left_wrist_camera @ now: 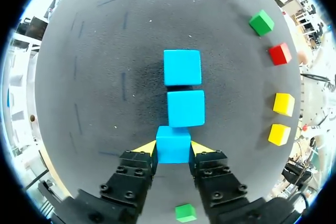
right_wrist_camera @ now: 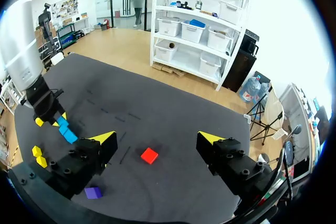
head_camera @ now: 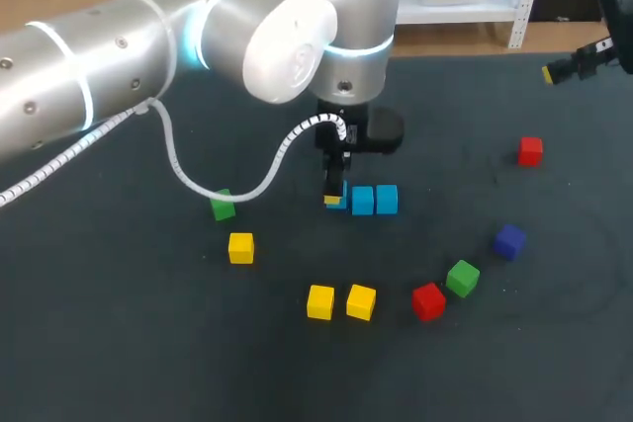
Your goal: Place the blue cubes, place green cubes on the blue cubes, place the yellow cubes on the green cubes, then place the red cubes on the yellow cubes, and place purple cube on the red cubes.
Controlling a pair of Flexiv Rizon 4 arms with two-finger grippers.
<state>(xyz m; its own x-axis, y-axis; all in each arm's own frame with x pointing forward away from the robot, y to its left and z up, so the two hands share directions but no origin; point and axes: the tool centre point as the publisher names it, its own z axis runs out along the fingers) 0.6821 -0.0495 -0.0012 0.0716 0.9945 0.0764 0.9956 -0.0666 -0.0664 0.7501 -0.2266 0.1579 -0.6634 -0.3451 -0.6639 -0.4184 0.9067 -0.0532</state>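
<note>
Pinching a blue cube (left_wrist_camera: 173, 144) with the left jaws, right beside two other blue cubes (left_wrist_camera: 186, 108); holding the right jaws wide open, empty, near a red cube (right_wrist_camera: 149, 156).

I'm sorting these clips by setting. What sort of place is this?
Probably a robot test bench in a lab: a dark-covered table, the left gripper shut on a blue cube, the right gripper open, and small coloured cubes scattered about, such as a red cube.
</note>
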